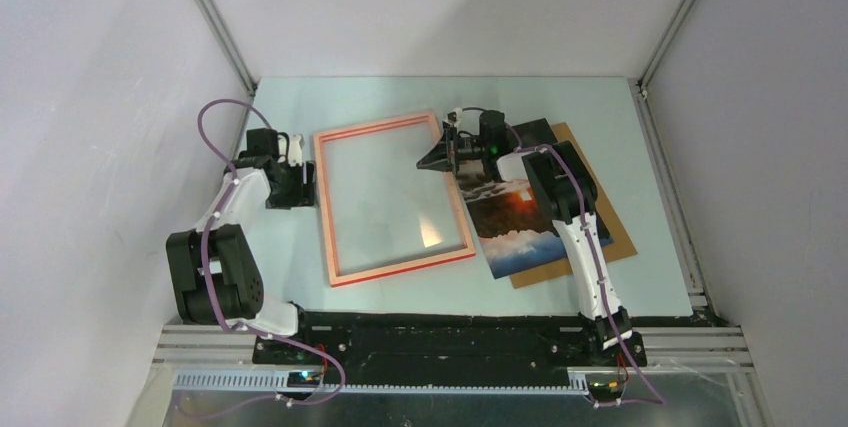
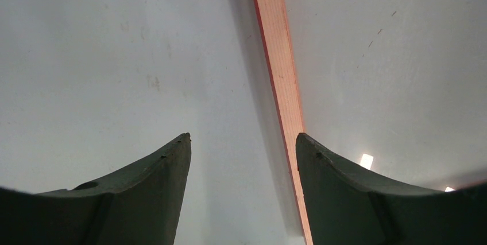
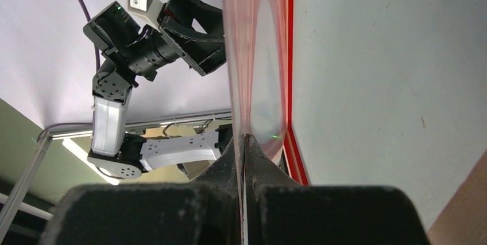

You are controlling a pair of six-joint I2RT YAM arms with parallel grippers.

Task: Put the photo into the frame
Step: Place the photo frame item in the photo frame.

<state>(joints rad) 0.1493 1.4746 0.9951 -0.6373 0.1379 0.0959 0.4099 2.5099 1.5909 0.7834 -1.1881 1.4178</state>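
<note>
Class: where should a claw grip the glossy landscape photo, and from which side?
Grip the glossy landscape photo by its near-left corner, coming from the red rectangular frame: it lies flat, but that corner seems to overhang the brown backing board, letting a finger under.

The left arm (image 1: pixel 228 202) is folded up, with its elbow high and close to its base. It reaches forward only a little way. The left pincer (image 1: pixel 300 182) points down, and its two dark fingers (image 2: pixel 166 170) stand wide apart. The right arm (image 1: pixel 590 267) stretches far out and turns to the left at the wrist. The right pincer (image 1: pixel 433 157) sits low and sideways, with its two fingers (image 3: pixel 261 167) pressed tight together.
</note>
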